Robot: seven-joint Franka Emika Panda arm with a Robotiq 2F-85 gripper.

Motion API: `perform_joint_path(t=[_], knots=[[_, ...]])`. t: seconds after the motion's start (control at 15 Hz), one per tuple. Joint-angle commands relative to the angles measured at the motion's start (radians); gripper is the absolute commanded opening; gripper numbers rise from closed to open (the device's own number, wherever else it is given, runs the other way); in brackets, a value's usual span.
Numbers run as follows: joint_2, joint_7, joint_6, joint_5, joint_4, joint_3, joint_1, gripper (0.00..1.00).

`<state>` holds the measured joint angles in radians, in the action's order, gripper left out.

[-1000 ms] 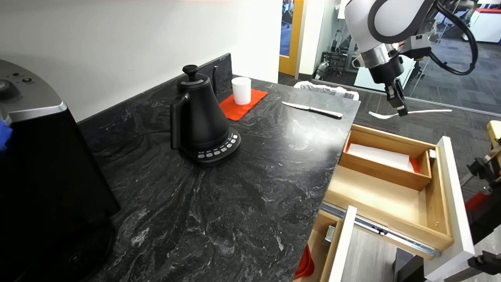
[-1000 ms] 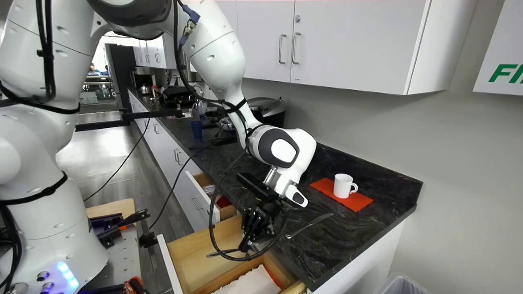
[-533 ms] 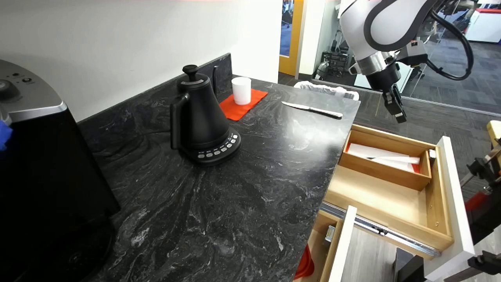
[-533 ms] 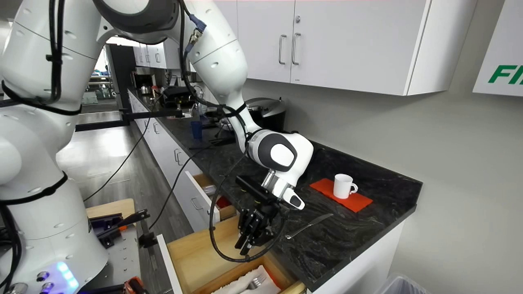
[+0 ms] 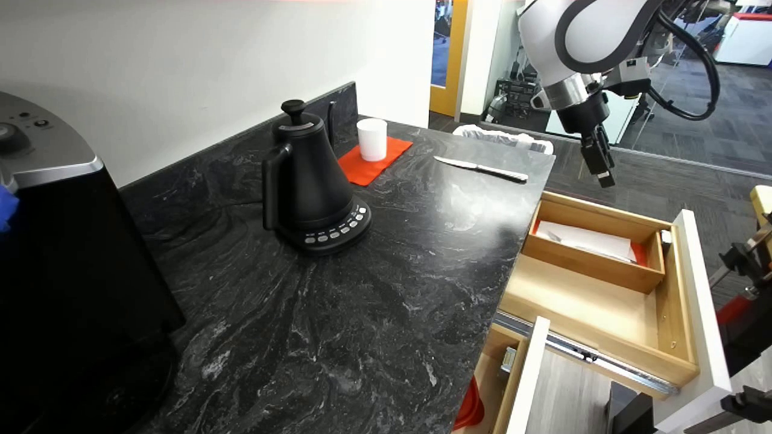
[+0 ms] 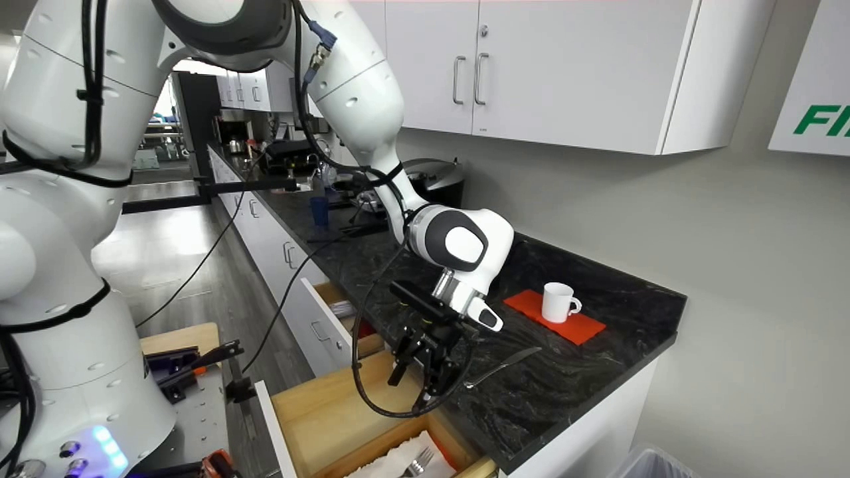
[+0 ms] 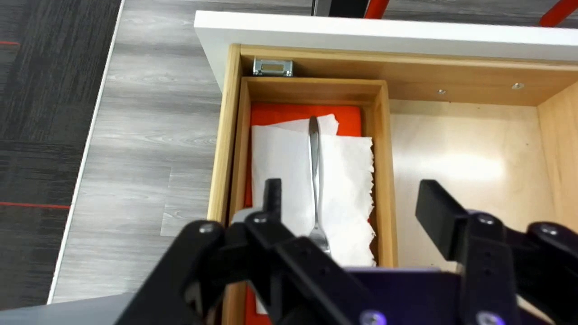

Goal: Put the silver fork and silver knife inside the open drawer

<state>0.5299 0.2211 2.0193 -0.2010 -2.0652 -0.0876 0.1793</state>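
The silver fork [image 7: 314, 158] rests on white paper inside the small inner box of the open drawer [image 7: 465, 135], its head partly covered by a gripper finger in the wrist view. In an exterior view the fork [image 6: 420, 461] shows its tines. My gripper [image 7: 351, 192] hovers above the drawer with its jaws wide apart and nothing between them; it is also over the drawer [image 5: 588, 295] in an exterior view. On the dark countertop, near its edge, lies the silver knife [image 5: 480, 169], visible in both exterior views.
A black kettle [image 5: 316, 175] stands on the counter [image 5: 386, 313]. Behind the knife, a white mug [image 6: 558, 302] sits on a red napkin [image 6: 584, 328]. A second, lower drawer [image 5: 528, 380] stands partly out beside the open one. A cable [image 6: 358, 382] loops beneath the wrist.
A second ago the fork was in my gripper; the jaws opened and it dropped into the drawer's inner box. The arm has shifted slightly toward the counter. The knife has stayed put.
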Motion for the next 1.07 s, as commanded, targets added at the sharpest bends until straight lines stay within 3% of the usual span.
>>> perform_joint_path(t=[0.0,0.27,0.67,1.0], knots=[[-0.018,-0.025,0.030,-0.012,0.052,0.000,-0.030,1.00],[-0.020,-0.035,0.123,-0.007,0.112,0.004,-0.051,1.00],[-0.013,-0.043,0.387,0.063,0.097,0.014,-0.038,1.00],[0.040,-0.041,0.491,0.122,0.105,0.016,-0.026,1.00]])
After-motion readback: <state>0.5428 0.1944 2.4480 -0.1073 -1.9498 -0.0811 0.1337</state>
